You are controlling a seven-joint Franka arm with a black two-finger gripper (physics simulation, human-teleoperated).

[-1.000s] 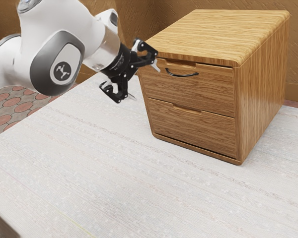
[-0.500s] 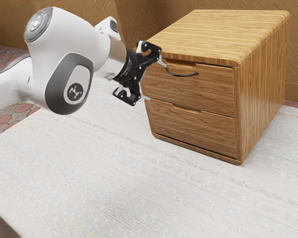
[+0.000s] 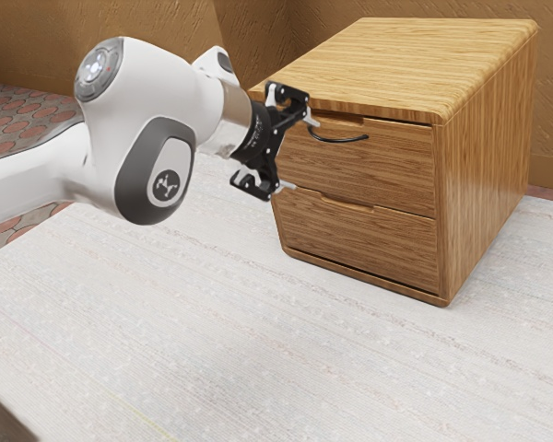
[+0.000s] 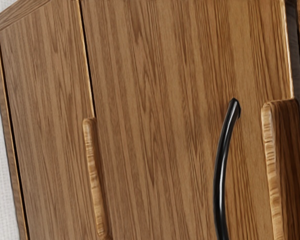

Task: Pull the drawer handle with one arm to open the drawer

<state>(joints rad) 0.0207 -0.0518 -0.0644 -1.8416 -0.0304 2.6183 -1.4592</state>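
A wooden cabinet (image 3: 479, 157) with two drawers stands on the pale floor. The upper drawer (image 3: 387, 175) carries a thin black curved handle (image 3: 337, 140) and sits flush with the cabinet front. My gripper (image 3: 292, 153) is open at the front's edge nearest the arm, fingers spread one above the other, the upper fingertip (image 3: 306, 117) close beside the handle's end. In the wrist view the black handle (image 4: 222, 170) runs across the upper drawer front (image 4: 160, 120), with the lower drawer front (image 4: 45, 140) alongside.
The lower drawer (image 3: 359, 235) has a wooden lip instead of a handle. Pale carpet (image 3: 258, 350) spreads in front of the cabinet. Wood-panel walls (image 3: 166, 28) stand behind, and a patterned floor patch (image 3: 9, 212) lies at the exterior view's left.
My arm has swung toward the exterior view's right, carrying the open gripper from close beside the cabinet up to the upper drawer front near the handle. The drawer has not moved.
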